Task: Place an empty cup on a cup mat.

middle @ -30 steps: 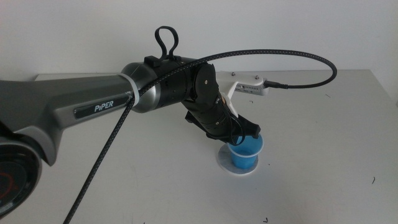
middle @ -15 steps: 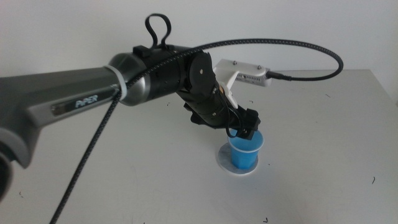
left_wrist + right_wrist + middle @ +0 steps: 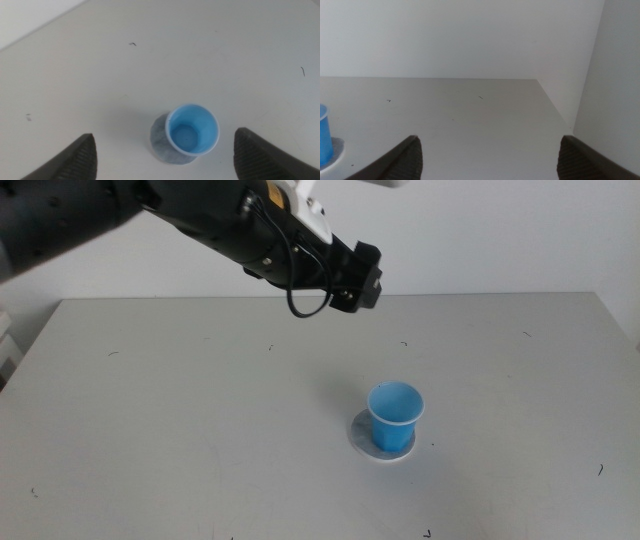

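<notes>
My left gripper hangs high over the table with its jaws spread wide and nothing between them. Looking down past them, I see the cup well below, upright, its blue inside bare. It stands on the cup mat, whose speckled grey disc shows past one side of the cup's base. In the middle view the cup sits on the mat right of the table's centre, well apart from my left gripper. My right gripper waits low beside the table, jaws also spread and holding nothing, with the cup at the edge of its view.
</notes>
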You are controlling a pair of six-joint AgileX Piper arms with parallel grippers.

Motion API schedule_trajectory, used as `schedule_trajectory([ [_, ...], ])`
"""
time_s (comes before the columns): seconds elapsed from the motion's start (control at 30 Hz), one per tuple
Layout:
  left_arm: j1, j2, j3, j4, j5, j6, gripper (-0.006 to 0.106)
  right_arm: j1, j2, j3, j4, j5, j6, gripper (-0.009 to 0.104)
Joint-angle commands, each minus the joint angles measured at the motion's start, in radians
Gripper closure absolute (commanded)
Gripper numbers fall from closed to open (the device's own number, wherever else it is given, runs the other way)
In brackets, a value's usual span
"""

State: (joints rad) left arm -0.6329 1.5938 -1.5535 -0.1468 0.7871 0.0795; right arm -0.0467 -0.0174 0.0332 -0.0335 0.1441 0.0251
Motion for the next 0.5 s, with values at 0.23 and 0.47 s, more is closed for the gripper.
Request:
schedule_trajectory([
  [0.23,0.065,-0.249,0.113,0.214,-0.019,-0.151,-0.005,0.002,-0.019,-0.012,-0.009,-0.078,-0.008,0.001],
  [0.47,0.277,-0.467,0.352,0.213,-0.045,-0.149,-0.005,0.002,-0.019,-0.012,-0.009,-0.078,-0.008,0.001],
])
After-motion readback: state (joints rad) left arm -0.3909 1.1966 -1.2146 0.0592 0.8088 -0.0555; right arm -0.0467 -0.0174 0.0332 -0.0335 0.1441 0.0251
